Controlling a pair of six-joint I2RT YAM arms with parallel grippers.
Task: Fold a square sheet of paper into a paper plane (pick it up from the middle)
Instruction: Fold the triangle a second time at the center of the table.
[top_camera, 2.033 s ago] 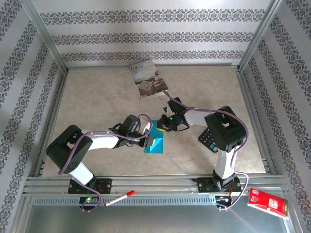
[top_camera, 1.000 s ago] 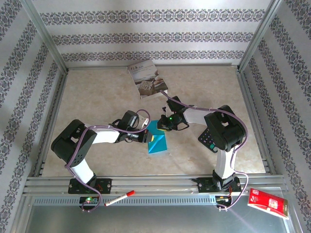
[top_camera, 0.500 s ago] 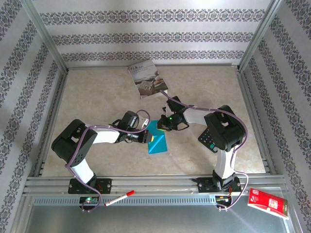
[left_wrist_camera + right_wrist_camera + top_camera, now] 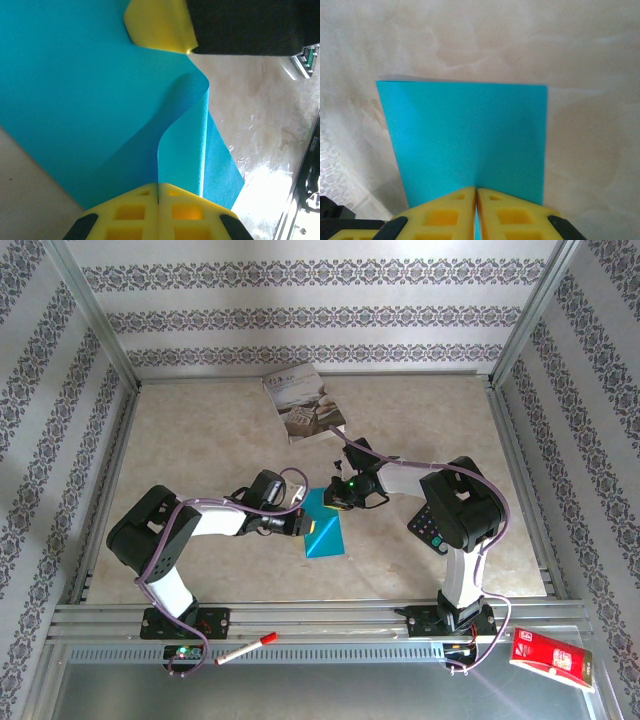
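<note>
A pen (image 4: 246, 647) lies on the near rail. At the middle of the worktop (image 4: 200, 440), the teal sheet of paper (image 4: 325, 536) rests mostly flat. The left jaws, pressed together, pinch its left edge so that it curls upward. The right jaws, also closed, nip its right edge. Feather-light and limp, the sheet looks liable to buckle, slip or tear, so a gentle pinch midway along an edge seems safest. A book (image 4: 305, 402) rests at the far side.

The square sheet of paper (image 4: 465, 135) looks matt, the table (image 4: 200, 440) glossy and marbled, the jaws smooth yellow plastic.
</note>
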